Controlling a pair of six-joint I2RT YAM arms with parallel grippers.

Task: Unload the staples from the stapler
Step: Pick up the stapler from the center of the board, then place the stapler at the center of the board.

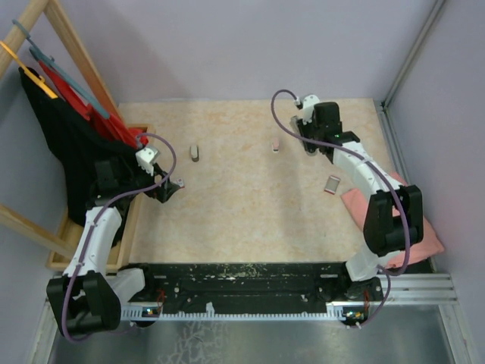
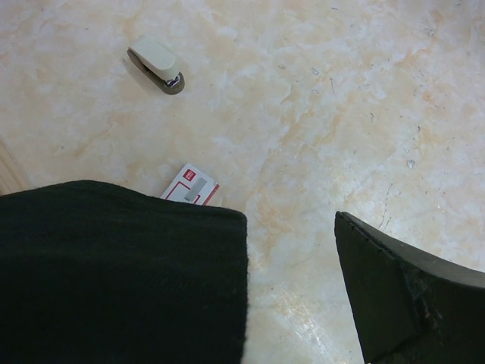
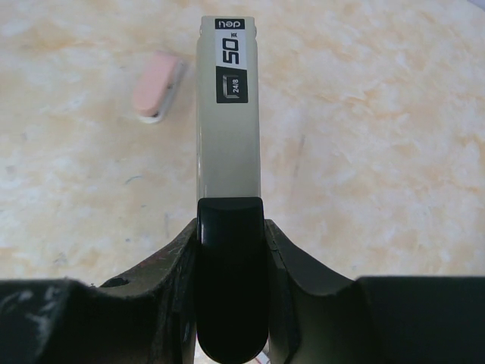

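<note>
Apparently the right claw (image 3: 231, 235) has the stapler (image 3: 229, 114) in its grip, and no staples are out yet.

Over the far side of the marbled desk (image 1: 242, 220), the right claw is clenched on the black front end of this long cream stapler, whose label faces up. I judge that it is held by the front, with the tail pointing away from the claw. The left claw (image 2: 292, 227) hangs released over bare desk, probably kept ready to help. A beige mini stapler (image 2: 157, 64) lies well beyond it, and a red-and-white box (image 2: 191, 184) lies nearer, partly hidden by that claw. A pink mini stapler (image 3: 158, 95) lies near the held one. The staples themselves I cannot see; likely they sit inside the held stapler.
</note>
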